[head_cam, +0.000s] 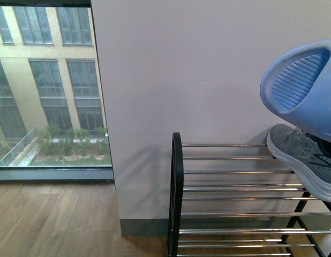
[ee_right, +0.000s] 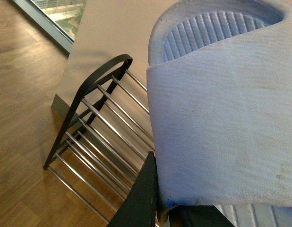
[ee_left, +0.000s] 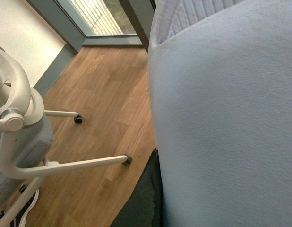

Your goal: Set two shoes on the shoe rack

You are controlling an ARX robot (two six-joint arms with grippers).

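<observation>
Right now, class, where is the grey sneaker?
In the front view, the grey sneaker lies at the right edge on the shoe rack's top chrome shelf, directly beneath the raised light-blue slipper.

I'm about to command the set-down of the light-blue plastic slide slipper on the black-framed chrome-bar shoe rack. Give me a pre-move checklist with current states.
1. Light-blue plastic slide slipper is lifted above the rack's top shelf: ok.
2. Right gripper's hold on the slipper: cannot tell, the slipper covers the fingers.
3. Left gripper's hold: cannot tell, same reason.
4. Free chrome bars on the black-framed shoe rack left of the shoes: ok.
5. Clearance from the grey knit sneaker directly below the slipper: not ok for a straight drop.
6. Rack upright against the wall: ok.
</observation>
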